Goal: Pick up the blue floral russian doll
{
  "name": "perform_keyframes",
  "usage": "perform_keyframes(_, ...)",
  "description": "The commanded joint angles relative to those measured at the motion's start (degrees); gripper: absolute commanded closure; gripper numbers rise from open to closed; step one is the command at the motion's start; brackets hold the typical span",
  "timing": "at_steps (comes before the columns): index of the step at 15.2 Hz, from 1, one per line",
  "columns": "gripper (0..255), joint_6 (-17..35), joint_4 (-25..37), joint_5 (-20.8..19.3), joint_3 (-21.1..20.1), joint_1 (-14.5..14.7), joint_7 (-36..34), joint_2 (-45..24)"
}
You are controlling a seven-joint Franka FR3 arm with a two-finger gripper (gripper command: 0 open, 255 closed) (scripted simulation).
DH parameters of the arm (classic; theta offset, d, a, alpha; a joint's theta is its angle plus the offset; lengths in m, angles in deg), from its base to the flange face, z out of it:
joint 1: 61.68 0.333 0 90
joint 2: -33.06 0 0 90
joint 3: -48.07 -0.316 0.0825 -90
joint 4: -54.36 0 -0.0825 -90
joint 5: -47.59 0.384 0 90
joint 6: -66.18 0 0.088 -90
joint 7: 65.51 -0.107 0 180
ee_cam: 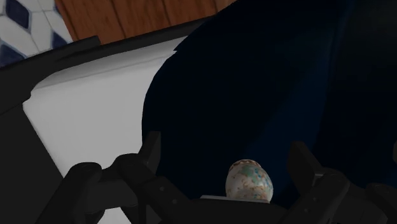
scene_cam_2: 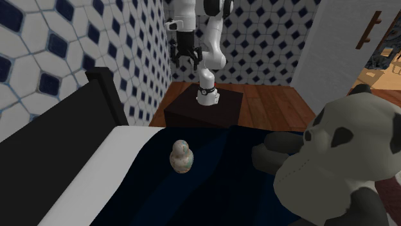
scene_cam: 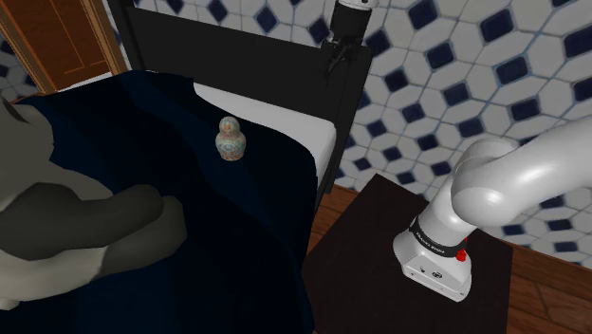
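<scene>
The gripper [ee_cam: 225,149] is held open well above the russian doll [ee_cam: 249,181], which could be toppled by an off-centre descent.

Pale floral russian doll [scene_cam: 229,139] stands upright on the dark blanket [scene_cam: 237,237] — unheld.

The arm [scene_cam: 493,180] is glossy white with rounded links and dark joints, ending in an all-black gripper [ee_cam: 224,149] with two blocky fingers [ee_cam: 151,149], while farthest from the gripper a black band [scene_cam: 432,237] with white lettering and a red dot [scene_cam: 461,254] top a white base [scene_cam: 434,273].
</scene>
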Motion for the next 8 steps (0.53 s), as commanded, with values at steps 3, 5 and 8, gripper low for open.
perform_keyframes(3,0,4.92,3.42,0.47,-1.36,0.22,-1.63,-8.96)
perform_keyframes(5,0,6.83,5.52,0.54,-1.97,0.34,-2.44,-13.29)
perform_keyframes(8,0,9.25,9.21,0.44,-2.82,0.52,-3.68,-19.89)
